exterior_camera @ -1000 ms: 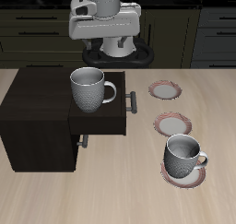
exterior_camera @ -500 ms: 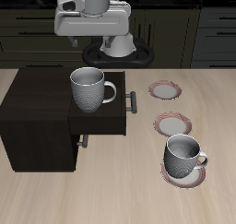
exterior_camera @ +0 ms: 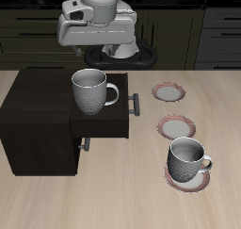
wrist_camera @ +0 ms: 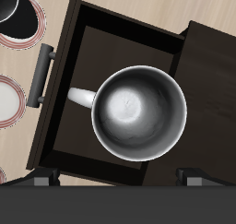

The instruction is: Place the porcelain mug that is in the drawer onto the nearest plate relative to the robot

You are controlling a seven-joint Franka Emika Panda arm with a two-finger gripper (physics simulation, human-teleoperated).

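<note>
Porcelain mug is sitting upright in the open drawer of the dark cabinet, mouth up, so its long axis is straight vertical. In the wrist view you're looking right down into it, with the loop handle sticking out toward the drawer front and its grey bar handle. In the exterior view the handle points toward the plates.

Handling-wise, I'd guess it's rigid, glossy and a bit slippery, with some weight to it, and it'd chip if you knocked it against the drawer wall. The body looks too wide to span comfortably, so I'd pinch the rim: one finger inside, one outside, on the side away from the handle. Grabbing the handle would likely let it swing.

Your hand hangs above the cabinet, farther back than the mug and well clear of it. Only the finger bases peek into the wrist view, so I can't tell how wide it is set; it's holding nothing.

Three plates sit on the counter beside the cabinet. The one closest to the robot's base is bare, so that's your target. The front one has the look-alike mug on it.
</note>
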